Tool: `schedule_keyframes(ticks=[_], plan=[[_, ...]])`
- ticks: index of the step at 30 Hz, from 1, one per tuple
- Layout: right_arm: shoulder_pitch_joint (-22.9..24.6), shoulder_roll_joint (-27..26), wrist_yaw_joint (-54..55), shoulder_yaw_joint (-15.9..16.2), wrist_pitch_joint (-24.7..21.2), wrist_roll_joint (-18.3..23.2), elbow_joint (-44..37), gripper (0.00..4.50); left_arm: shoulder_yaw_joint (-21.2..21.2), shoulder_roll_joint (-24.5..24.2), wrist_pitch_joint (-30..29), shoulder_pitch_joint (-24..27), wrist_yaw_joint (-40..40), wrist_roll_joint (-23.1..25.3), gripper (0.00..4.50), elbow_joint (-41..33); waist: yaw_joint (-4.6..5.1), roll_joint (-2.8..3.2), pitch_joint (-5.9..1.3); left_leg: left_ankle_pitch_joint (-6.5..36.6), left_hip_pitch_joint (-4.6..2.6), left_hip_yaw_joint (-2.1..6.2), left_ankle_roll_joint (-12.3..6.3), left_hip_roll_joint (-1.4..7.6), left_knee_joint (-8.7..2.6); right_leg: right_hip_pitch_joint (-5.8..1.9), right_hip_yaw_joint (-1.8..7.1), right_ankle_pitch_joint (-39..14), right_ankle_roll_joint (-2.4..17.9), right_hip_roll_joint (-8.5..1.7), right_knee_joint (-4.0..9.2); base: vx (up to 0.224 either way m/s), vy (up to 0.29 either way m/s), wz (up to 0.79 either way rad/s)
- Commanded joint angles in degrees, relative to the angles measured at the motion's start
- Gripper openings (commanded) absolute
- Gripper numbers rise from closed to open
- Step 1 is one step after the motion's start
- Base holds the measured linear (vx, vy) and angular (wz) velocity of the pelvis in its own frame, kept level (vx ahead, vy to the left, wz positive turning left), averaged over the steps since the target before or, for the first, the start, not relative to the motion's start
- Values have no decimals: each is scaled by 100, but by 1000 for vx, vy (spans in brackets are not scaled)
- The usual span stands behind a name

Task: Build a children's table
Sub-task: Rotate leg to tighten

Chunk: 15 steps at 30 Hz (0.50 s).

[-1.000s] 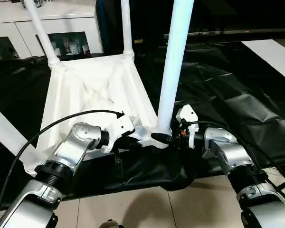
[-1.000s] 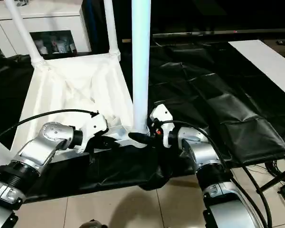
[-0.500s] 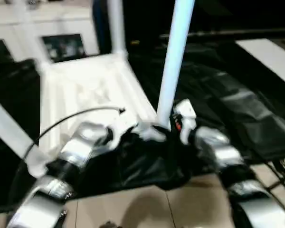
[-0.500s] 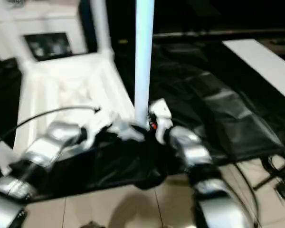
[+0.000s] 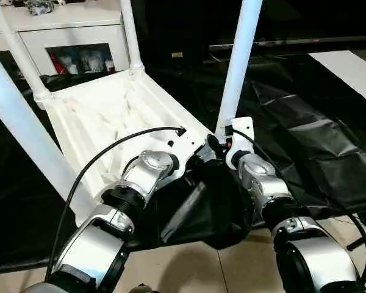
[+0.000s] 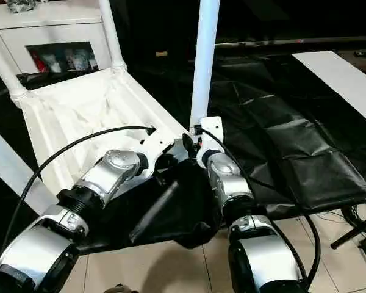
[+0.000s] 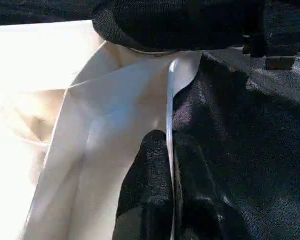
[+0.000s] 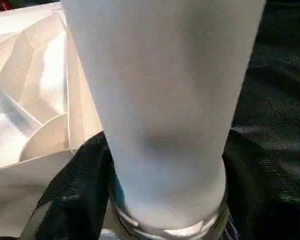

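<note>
1. I am looking down over two silver forearms at a white plastic tabletop (image 5: 104, 119) that lies upside down on a table (image 5: 317, 134) draped in wrinkled, shiny black sheeting. The tabletop's underside faces up and shows moulded ribs and folds.
2. Four long, smooth white tube legs rise from the round corner sockets. The near right leg (image 5: 238, 64) stands close in front of me, the near left leg (image 5: 18, 125) slants across the left edge, and two far legs (image 5: 129, 33) stand at the back corners.
3. My left hand (image 7: 171, 185) is pinched shut on the thin, sharp rim of the tabletop at the near edge. One black textured finger sits on the white inner side and the other on the outer side, against the black sheet.
4. My right hand (image 6: 192, 143) sits at the base of the near right leg. In the right wrist view the pale, round tube fills the space between the two black fingers (image 8: 77, 195), which flank it just above its socket collar; I cannot tell whether they press on it.
5. A white cabinet (image 5: 67, 27) with a dark open shelf stands behind the table.
</note>
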<state>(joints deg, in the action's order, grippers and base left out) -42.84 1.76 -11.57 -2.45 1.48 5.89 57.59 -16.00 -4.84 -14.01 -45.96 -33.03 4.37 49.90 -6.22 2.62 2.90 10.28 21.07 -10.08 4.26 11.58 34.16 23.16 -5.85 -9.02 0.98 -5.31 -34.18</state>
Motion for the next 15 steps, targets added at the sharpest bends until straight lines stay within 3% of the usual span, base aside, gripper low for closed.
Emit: schedule_keyframes(ticks=[1,2,4,5,11,12,13,15], plan=[[40,-15,-113,9,66,-48,205,349,363,-165,353,58,337,-87,0,-29,12,-140,-413,1019,-17,24,-388,110,-392,-311,260,-1752,1005,-367,421,0,0,0],[17,13,-153,30,123,-86,225,363,360,-187,375,85,266,-102,0,-58,65,-149,-417,1008,35,44,-347,103,-407,-352,247,-1778,961,-366,404,0,0,0],[-22,165,-447,105,289,-156,161,390,365,-304,521,223,-97,-188,0,-254,112,-98,-408,1124,-2,37,-345,102,-397,-320,248,-1843,965,-353,436,0,0,0],[-22,165,-447,105,289,-156,161,393,365,-304,521,223,-97,-188,0,-254,122,-122,-416,1078,2,27,-368,110,-389,-322,261,-1726,1012,-355,423,0,0,0],[271,722,-2363,408,176,84,-785,443,328,-677,818,489,-995,-381,0,-701,93,-99,-442,870,3,19,-631,131,-361,-340,262,-1102,1223,-323,341,0,0,0],[363,862,-2706,521,172,75,-955,443,305,-746,856,547,-1199,-423,0,-811,90,-54,-439,885,5,23,-623,130,-360,-336,259,-1109,1254,-322,340,0,0,0],[363,862,-2706,521,172,75,-955,443,305,-746,856,547,-1199,-423,0,-811,91,-70,-434,922,0,16,-618,137,-362,-330,255,-1113,1255,-311,355,0,0,0],[668,1327,-3783,831,135,68,-1446,443,224,-956,861,781,-2029,-671,0,-1306,72,-92,-431,973,4,12,-611,153,-358,-336,264,-1107,1312,-325,341,0,0,0]])
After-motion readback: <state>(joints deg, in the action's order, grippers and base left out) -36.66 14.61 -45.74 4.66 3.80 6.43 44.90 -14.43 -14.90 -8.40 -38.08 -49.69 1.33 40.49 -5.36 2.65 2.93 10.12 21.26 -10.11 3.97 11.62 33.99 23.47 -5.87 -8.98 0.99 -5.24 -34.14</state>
